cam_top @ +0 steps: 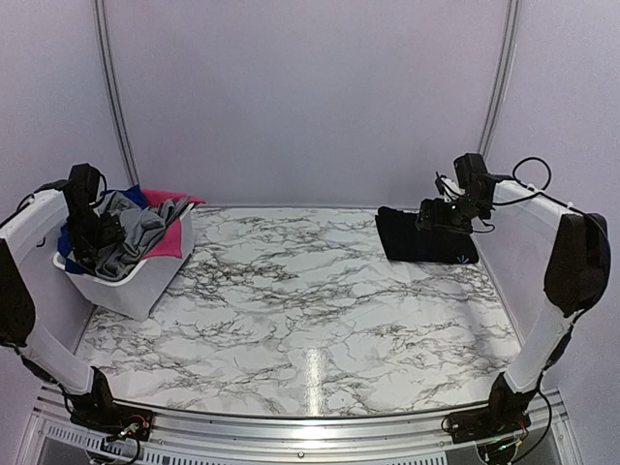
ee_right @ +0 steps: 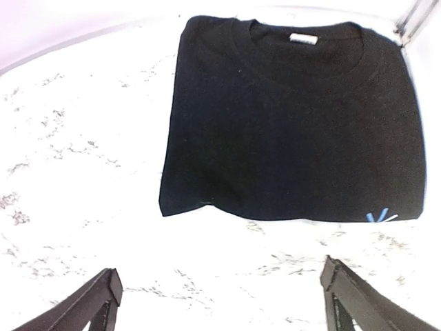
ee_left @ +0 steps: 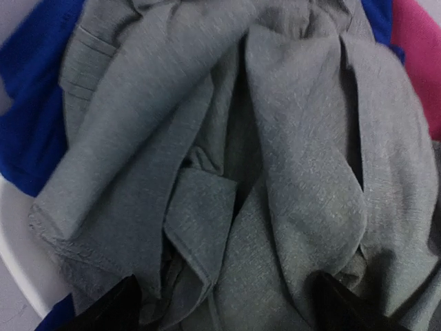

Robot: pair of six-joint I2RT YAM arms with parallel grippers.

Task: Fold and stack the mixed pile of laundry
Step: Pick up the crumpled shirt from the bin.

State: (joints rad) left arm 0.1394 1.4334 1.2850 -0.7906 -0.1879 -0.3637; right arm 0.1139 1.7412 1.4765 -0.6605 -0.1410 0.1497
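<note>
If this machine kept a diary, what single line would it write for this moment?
left gripper open over grey shirt in white basket | right gripper open above folded black shirt on marble table | nothing held

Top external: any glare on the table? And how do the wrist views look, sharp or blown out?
Top external: one bright glare streak on the marble table near its front edge, otherwise even light. Left wrist: grey shirt soft and grainy, very close. Right wrist: black T-shirt sharp, marble around it washed out.

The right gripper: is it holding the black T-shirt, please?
No, the right gripper stands open with only marble table between its fingers, apart from the folded black T-shirt.
</note>
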